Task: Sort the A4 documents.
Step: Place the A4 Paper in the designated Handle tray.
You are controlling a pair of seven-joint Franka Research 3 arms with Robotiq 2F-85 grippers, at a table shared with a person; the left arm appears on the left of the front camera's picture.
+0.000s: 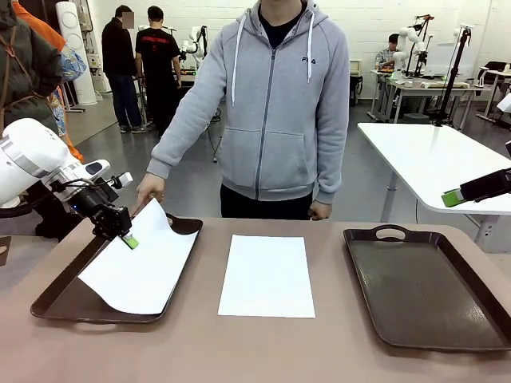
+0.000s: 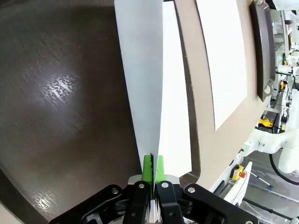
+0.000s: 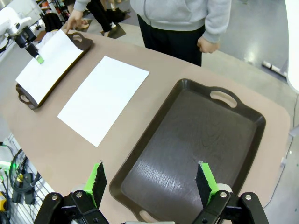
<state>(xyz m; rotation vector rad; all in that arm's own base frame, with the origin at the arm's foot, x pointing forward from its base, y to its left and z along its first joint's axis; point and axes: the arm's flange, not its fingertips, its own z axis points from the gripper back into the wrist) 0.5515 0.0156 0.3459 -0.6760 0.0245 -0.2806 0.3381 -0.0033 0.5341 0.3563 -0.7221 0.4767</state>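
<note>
We see the left gripper pinched tight on the left edge of one of the A4 documents, the lifted sheet. In the left wrist view its green pads meet flat on the thin white paper, which bends up in a smooth curve. The rest of this sheet lies slantwise in the left tray, a dark brown, oblong tray with rounded corners, cut-out handles and a faint wood-grain sheen. It stands at the left end of the surface, which is matte and brownish-grey with a rounded edge.

At the tray's far end the person's hand, out of a grey sleeve, comes down at the sheet's far corner. We cannot tell whether the fingers touch the paper or the tray.

A second sheet, the flat sheet, lies squarely on the bare middle of the surface, between the two trays and touching neither. It is plain white, crisp-edged and rectangular.

The right tray stands at the right end of the surface, of the same dark brown make, and its glossy, grained floor catches the light.

The right gripper hangs above that tray's near edge with its jaws spread wide and nothing between its green pads. From the front it shows at the right edge of the view, well above the surface.
</note>
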